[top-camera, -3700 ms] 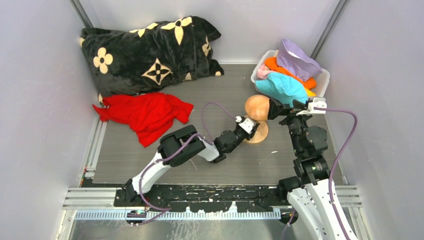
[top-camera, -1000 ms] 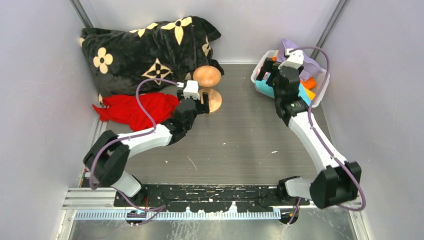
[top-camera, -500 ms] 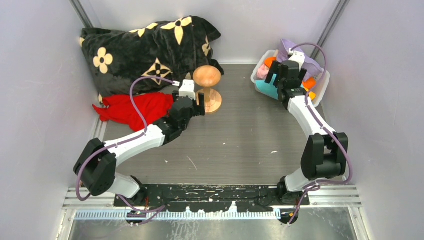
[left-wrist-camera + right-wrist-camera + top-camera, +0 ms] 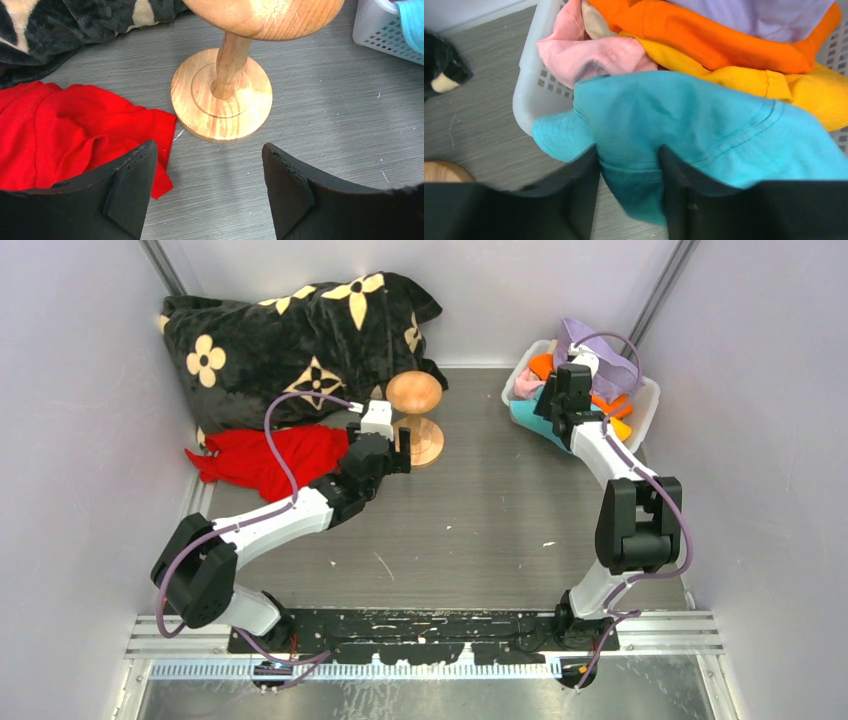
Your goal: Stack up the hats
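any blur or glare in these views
Right wrist view: the right gripper is soft-edged at the bottom, the teal hat blurred around the fingers. Left wrist view: crisp, pale sheen on the wooden stand. Top external view: even light, no glare.

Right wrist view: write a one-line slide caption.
Right pincer grips the teal hat draped over the white basket's edge.

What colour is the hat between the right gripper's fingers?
Teal; the teal hat shows best in the right wrist view.
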{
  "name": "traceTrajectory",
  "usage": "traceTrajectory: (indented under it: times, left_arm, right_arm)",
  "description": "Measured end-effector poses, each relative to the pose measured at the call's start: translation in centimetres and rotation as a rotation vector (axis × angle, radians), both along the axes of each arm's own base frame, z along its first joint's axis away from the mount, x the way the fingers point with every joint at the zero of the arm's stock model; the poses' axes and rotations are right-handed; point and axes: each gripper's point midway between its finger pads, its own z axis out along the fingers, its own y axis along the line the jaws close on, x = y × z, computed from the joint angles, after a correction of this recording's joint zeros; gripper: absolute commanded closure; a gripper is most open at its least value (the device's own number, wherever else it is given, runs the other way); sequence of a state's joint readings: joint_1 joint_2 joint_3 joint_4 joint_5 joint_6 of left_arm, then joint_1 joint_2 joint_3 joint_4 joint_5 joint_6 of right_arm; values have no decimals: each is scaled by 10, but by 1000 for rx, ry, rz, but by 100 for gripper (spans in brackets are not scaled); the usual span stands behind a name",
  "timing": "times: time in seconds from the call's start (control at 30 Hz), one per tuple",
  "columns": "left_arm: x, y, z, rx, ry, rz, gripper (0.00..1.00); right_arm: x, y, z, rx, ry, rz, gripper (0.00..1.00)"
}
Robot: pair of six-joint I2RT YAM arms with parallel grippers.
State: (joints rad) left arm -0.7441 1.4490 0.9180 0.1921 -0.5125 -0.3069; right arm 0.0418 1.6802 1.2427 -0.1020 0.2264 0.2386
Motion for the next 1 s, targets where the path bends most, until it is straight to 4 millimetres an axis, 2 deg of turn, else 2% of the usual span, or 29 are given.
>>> traceTrajectory:
  times: [0.07,0.13,0.23,0.3,0.37,0.47,0.6,0.67,0.73,0.83,0.93,1.0]
  left_arm:
    - [0,0,-1,3,3,0,24]
    - [-1,1,-1,5,5,0,23]
    - [-1,1,-2,7,7,0,24]
    - [0,0,-1,5,5,0,24]
    - [0,0,1,2,2,-1,24]
    - [1,-1,4,-1,-2,0,24]
    - [-3,3,7,7,2,2,23]
    - [-7,9,18,0,-13,9,23]
    - [-12,16,36,-16,-42,15,24]
    - [-23,32,75,-63,-121,35,24]
    - [-37,51,108,-106,-196,59,24]
    - [-45,62,121,-121,-228,74,24]
  right_arm:
    - [0,1,1,7,-4,2,86]
    - [0,0,5,4,-11,-1,98]
    - [-4,-2,18,0,-35,-9,99]
    - [-10,-2,37,-5,-66,-11,99]
    - [-18,0,64,-11,-113,-6,99]
    - [-28,8,117,-20,-223,18,99]
    - [-41,51,201,17,-414,151,99]
    - [-48,74,242,44,-515,229,99]
    - [-54,96,269,69,-586,300,99]
    - [-57,125,289,100,-647,396,99]
    - [-51,152,290,126,-658,471,99]
    - [-41,172,285,142,-651,517,99]
